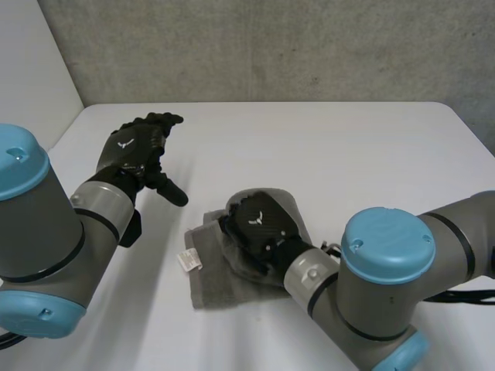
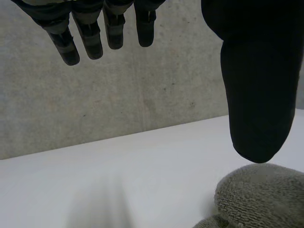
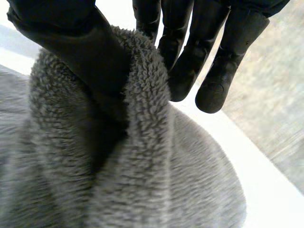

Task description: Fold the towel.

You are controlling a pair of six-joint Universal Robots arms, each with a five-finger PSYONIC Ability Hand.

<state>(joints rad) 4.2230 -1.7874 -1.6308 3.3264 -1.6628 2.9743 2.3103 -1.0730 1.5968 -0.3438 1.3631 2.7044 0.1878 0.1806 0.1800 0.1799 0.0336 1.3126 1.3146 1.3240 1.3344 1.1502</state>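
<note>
Towel point(image 1: 213, 274) sits bunched on the tabletop point(image 1: 325, 147). Right hand point(image 1: 259, 224) pinches a fold of it. Left hand point(image 1: 135, 147) hangs spread, holding nothing. Folding looks under way; next the pinched part should go across and lie flat.

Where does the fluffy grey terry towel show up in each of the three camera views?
Head view: the grey terry towel lies on the white table, bunched under the black right hand.
Left wrist view: a rounded lump just below the thumb of the open left hand.
Right wrist view: a raised fold pinched between the right hand's thumb and fingers.
Shared landmark: the white table right beside the towel.
</note>
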